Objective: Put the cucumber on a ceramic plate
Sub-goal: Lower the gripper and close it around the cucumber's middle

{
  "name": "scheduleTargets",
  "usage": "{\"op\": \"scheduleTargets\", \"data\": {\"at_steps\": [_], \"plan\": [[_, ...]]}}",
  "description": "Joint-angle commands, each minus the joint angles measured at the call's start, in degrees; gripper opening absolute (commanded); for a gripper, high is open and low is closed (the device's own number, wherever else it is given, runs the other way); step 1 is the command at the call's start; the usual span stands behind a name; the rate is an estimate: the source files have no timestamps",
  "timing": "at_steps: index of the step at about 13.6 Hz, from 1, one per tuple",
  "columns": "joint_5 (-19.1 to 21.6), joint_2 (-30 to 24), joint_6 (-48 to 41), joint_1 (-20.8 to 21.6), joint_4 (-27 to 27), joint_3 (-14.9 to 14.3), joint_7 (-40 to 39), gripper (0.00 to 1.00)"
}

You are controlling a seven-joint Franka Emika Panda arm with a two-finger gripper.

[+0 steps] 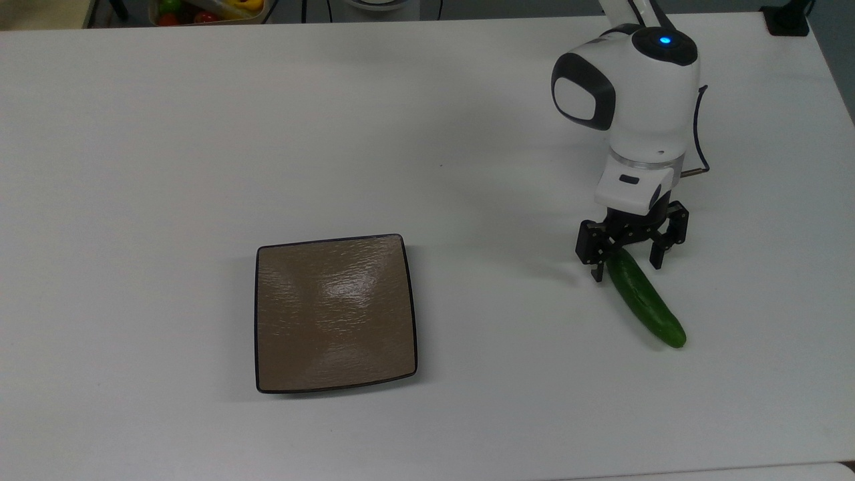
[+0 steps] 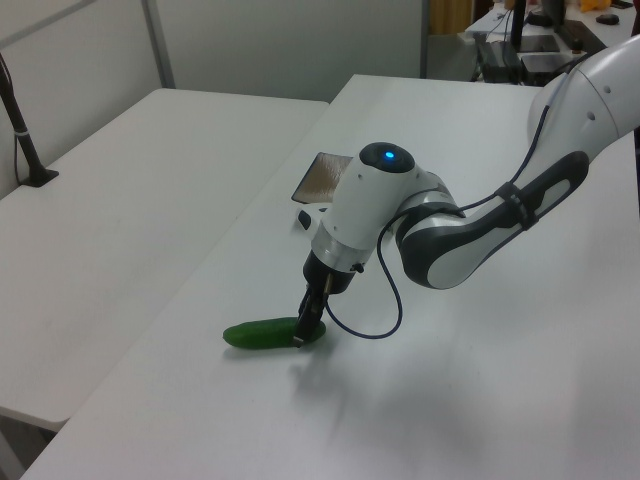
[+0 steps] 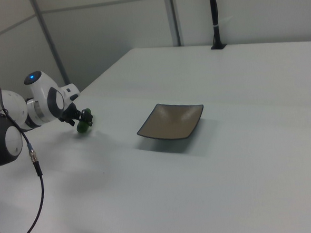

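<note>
The cucumber lies flat on the white table, well apart from the ceramic plate and off to the plate's right in the top view. It lies at an angle there: one end points up and toward the plate, the other down and away from it. No part of the cucumber touches the plate.

The gripper is lowered over the cucumber's upper end in the top view, the end nearer the plate. Its two fingers are spread, one on each side of the cucumber, with the cucumber's end between them. The fingers are not clenched on the cucumber; a gap shows between the right-hand finger and the green skin in the top view. In the left view the gripper stands at the cucumber's right end, close to the table surface.

In the right view the cucumber sits to the left of the plate, with the gripper at it.

The plate rests flat on the table with nothing on it. Its glossy brown face shows a bright reflection near the centre.
</note>
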Motion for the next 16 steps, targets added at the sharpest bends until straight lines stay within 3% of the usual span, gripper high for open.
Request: {"op": "scheduleTargets", "data": {"at_steps": [1, 7, 12, 16], "plan": [[-1.9, 1.2, 1.3, 0.3, 0.9, -0.3, 1.2, 0.59], [-1.6, 0.8, 1.1, -0.1, 0.5, -0.2, 1.2, 0.27], [-0.8, -2.2, 0.3, -0.6, -1.2, -0.2, 1.6, 0.26], [1.6, -11.8, -1.8, -2.4, -6.3, 0.7, 1.5, 0.24]]}}
